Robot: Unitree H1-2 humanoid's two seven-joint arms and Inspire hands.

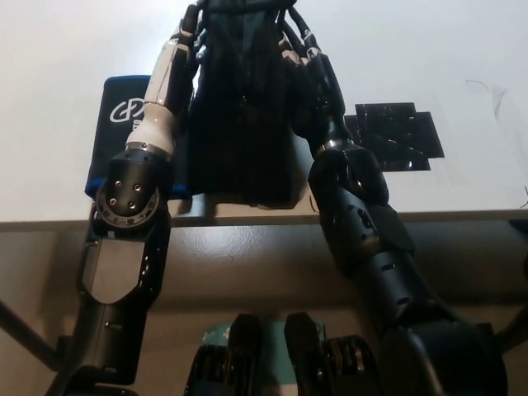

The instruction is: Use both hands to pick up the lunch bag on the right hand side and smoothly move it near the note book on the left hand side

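white table (pixel 66 49) — brightly lit

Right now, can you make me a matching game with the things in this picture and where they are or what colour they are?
Things:
1. lunch bag
2. notebook
3. black patch
4. table

Descriptions:
A. white, under everything
B. blue-edged with a white logo, at the left
C. dark, held between the left robot hand and the right robot hand
D. flat on the table, at the right

Pairs: 1-C, 2-B, 3-D, 4-A
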